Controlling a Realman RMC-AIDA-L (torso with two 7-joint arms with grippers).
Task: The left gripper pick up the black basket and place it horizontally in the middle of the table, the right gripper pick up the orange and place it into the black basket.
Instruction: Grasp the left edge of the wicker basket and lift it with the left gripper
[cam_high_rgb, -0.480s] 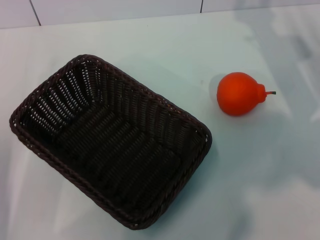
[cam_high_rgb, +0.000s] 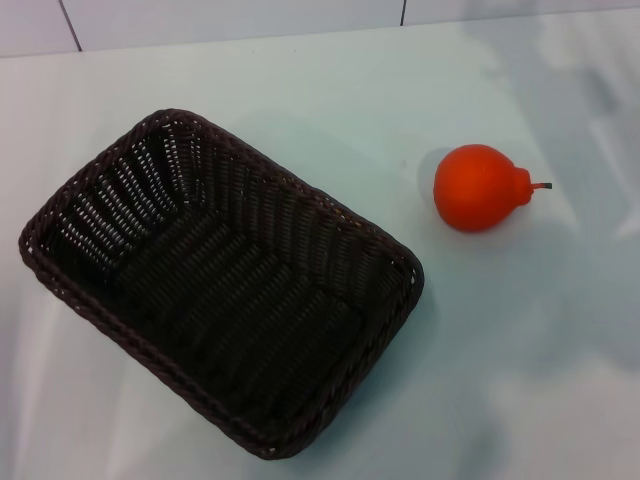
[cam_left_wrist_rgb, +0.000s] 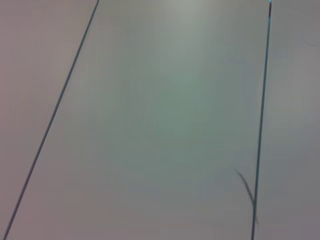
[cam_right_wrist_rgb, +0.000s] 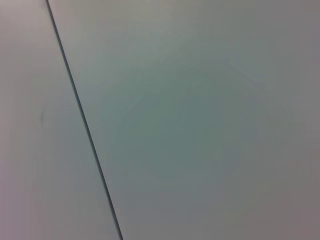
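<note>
The black basket (cam_high_rgb: 220, 285) lies on the table (cam_high_rgb: 520, 380) at the left and middle of the head view, turned at a slant, its long axis running from far left to near right. It is empty. The orange (cam_high_rgb: 482, 187) rests on the table to the right of the basket, apart from it, its bump and short dark stem pointing right. Neither gripper shows in any view. Both wrist views show only pale flat surface crossed by thin dark seams.
A wall of pale tiles (cam_high_rgb: 230, 20) runs behind the table's far edge. Bare table surface lies around the orange and to the near right of the basket.
</note>
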